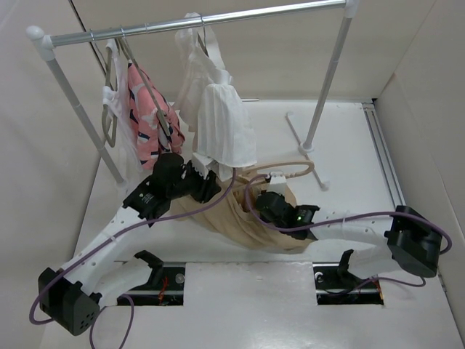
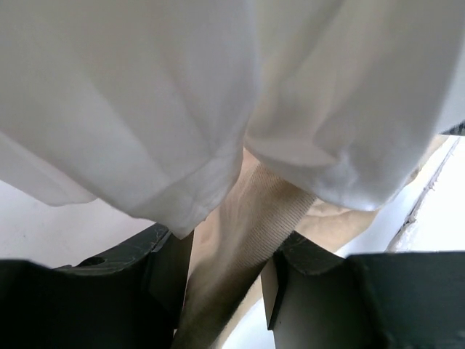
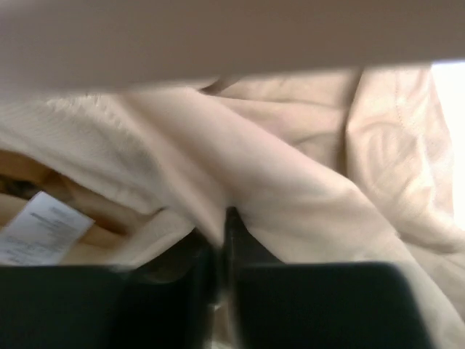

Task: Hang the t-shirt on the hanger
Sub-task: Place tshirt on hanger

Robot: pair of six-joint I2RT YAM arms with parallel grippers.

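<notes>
Gripping the t-shirt over the bench, my left end effector pinches its ribbed collar and my right end effector clenches a fold. I'd hold the neck taut and open so the hanger beside it slides in.

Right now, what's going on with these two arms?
Two robot arms are working on the tan t-shirt bunched on the table. The left gripper holds its ribbed collar, just under a white top hanging from the rail; the right gripper pinches a fold nearby. The pale hanger lies at the shirt's far edge, not yet on the rail.
</notes>
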